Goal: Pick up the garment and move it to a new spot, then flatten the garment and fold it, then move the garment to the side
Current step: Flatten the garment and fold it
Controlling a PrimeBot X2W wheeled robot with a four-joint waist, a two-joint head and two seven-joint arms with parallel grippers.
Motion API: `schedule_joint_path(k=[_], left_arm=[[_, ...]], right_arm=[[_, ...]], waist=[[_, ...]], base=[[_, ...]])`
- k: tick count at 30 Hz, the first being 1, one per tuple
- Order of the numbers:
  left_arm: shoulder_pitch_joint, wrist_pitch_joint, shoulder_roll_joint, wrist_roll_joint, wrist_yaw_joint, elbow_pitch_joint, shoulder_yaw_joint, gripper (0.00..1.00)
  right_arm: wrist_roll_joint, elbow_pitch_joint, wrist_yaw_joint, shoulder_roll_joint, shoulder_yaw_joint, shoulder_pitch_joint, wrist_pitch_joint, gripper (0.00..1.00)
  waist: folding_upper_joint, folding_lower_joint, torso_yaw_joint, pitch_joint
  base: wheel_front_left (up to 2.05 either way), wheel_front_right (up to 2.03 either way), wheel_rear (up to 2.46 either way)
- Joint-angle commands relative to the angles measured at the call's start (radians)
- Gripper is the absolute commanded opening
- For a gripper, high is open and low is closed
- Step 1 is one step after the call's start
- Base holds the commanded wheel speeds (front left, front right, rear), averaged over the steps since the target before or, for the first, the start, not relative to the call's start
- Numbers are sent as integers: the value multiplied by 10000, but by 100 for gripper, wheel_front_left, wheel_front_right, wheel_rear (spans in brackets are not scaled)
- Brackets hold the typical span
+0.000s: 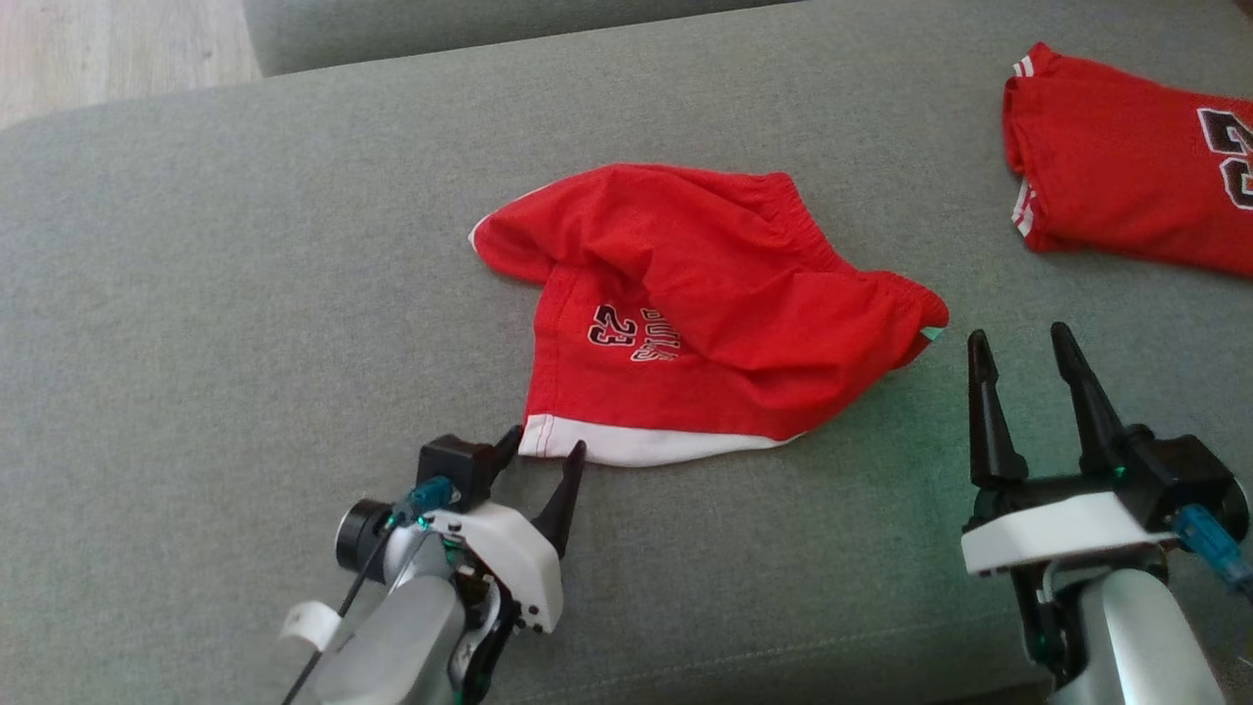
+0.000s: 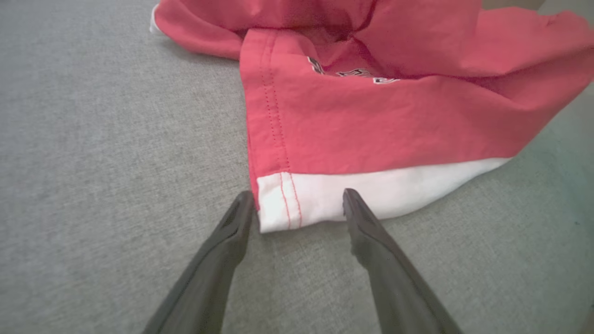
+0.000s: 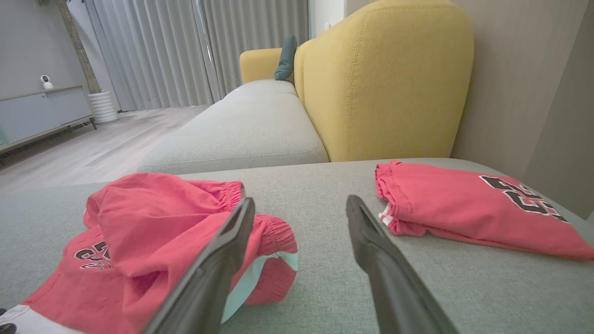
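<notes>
While the garment (image 1: 705,294) lies crumpled, the left gripper (image 1: 545,443) straddles its white corner at seven o'clock, open, ready to pinch; the right gripper (image 1: 1019,335) hovers open at three o'clock

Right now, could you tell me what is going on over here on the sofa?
The robot is working on a crumpled red garment lying on the grey cushion. Its left gripper is open, with one finger on either side of the white hem corner, and has not yet closed. The right gripper is open near the garment's right end, holding nothing. A second red garment lies folded at the far right.
</notes>
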Motion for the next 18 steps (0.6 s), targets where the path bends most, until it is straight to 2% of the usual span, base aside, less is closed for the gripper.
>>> schedule_joint_path(k=[1,6,8,10,11,12,14,16,18], left_arm=[[-439,-124,11,-54,-3,-181,183,100],[-555,-236,11,-214,31,-127,-50,100],[-592,-266,11,-259,51,-91,-117,87],[-629,-290,11,-298,75,-38,-164,79],[-647,-300,11,-318,83,-7,-181,71],[-665,-310,11,-337,88,28,-195,56],[-705,-330,11,-371,114,83,-202,33],[-739,-357,11,-402,152,83,-175,1],[-750,-388,11,-423,189,-2,-97,0]], right_arm=[[-23,-276,65,-57,234,-323,-101,100],[-7,-242,65,-57,226,-339,-128,100],[-2,-232,65,-57,224,-350,-138,100],[6,-230,65,-57,223,-358,-147,100],[9,-231,65,-57,220,-361,-151,100],[12,-230,65,-57,216,-364,-155,100],[17,-220,65,-57,195,-377,-165,100],[20,-216,65,-57,174,-386,-175,100],[15,-219,65,-57,151,-383,-185,100]], waist=[[0,0,-16,4],[0,0,-85,39],[0,0,-106,59],[0,0,-118,82],[0,0,-121,94],[0,0,-122,107],[0,0,-120,133],[0,0,-105,152],[0,0,-74,163]], base=[[0,0,0],[0,0,0],[0,0,0],[0,0,0],[0,0,0],[0,0,0],[0,0,0],[0,0,0],[0,0,0]])
